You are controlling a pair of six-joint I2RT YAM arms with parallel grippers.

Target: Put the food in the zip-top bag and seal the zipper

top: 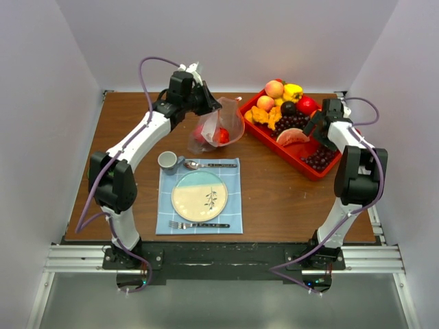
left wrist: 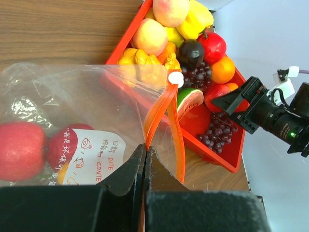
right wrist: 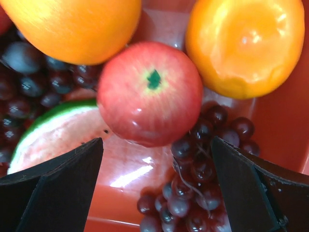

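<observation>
Zip-top bag (top: 218, 128) sat just left of the red tray (top: 281, 152). Crinkled plastic blurred its contents, with red fruit (left wrist: 21, 150) visible inside. Left gripper (left wrist: 145, 155) was clamped on the bag's mouth beside the orange zipper (left wrist: 164, 108), the mouth gaping. Right gripper (right wrist: 155, 141) hung spread wide, straddling a red apple (right wrist: 149, 92) in the tray.

Zip-top bag (left wrist: 72, 92) clear, crinkly sheen; zipper (left wrist: 164, 104) orange-red; label (left wrist: 96, 154) white, red print. Apple in bag (left wrist: 19, 150) red. Tray (left wrist: 197, 123) red. Apple in tray (right wrist: 149, 92) red, yellow-streaked, green dimple. Grapes (right wrist: 198, 169) dark purple. Watermelon slice (right wrist: 53, 130) green rind, pink flesh. Plate (top: 182, 179) cream, teal band, dark leaf sprig. Placemat (top: 233, 205) blue. Table (top: 274, 199) brown wood grain.
</observation>
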